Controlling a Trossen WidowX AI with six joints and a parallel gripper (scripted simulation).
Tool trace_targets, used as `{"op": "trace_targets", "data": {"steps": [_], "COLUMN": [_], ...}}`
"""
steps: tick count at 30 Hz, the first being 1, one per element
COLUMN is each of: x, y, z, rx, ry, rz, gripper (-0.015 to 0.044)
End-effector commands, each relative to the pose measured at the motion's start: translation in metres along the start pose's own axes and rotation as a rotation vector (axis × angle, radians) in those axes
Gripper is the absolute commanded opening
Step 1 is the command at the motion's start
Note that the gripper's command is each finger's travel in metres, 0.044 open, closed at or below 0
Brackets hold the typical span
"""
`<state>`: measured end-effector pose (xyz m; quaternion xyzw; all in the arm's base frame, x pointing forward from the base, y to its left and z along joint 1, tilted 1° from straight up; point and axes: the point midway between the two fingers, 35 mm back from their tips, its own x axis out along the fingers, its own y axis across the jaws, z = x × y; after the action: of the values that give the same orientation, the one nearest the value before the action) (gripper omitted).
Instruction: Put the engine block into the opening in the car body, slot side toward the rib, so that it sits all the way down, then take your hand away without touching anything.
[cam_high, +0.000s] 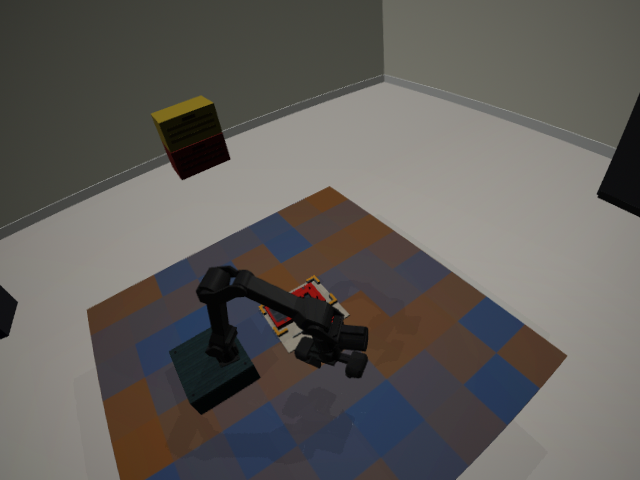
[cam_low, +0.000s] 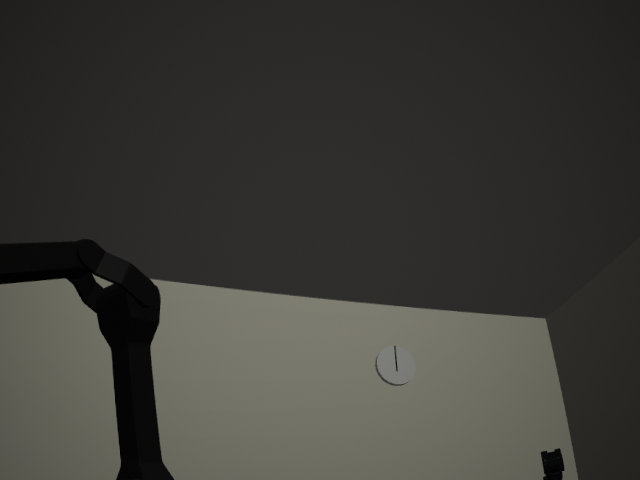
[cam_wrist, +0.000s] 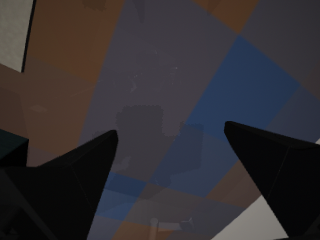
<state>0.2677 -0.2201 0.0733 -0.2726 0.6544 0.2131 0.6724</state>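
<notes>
Okay, left to right in the top view: teal base block (cam_high: 193, 356) (cam_wrist: 11, 146), with the arm (cam_high: 276, 293) (cam_low: 136, 392) reaching out toward 4 o'clock. Next, red car body (cam_high: 306, 291) on pale board (cam_high: 292, 343) (cam_wrist: 11, 30), partly behind the arm, long axis roughly 8 to 2 o'clock. Then the gripper (cam_high: 331, 358) (cam_wrist: 171, 130), fingers spread wide, nothing between them. Car body lies about 11 o'clock from it; in the wrist view the board's corner shows near 10 o'clock.

Engine block not identifiable in any view; probably masked by the arm or gripper, so its bearing and slot side can't be told. Judgement: still a pick-up job, single arm; locate block, line up over it, grasp. Coming down blind could knock it.
</notes>
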Motion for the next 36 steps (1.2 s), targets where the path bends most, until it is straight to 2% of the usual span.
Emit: {"op": "trace_targets", "data": {"steps": [1,36], "x": [0.001,0.002], "y": [0.001,0.063], "z": [0.014,0.159], "rx": [-0.101,-1.276], "ry": [-0.009,-0.058], "rz": [0.01,0.045], "gripper": [0.044,0.044]}}
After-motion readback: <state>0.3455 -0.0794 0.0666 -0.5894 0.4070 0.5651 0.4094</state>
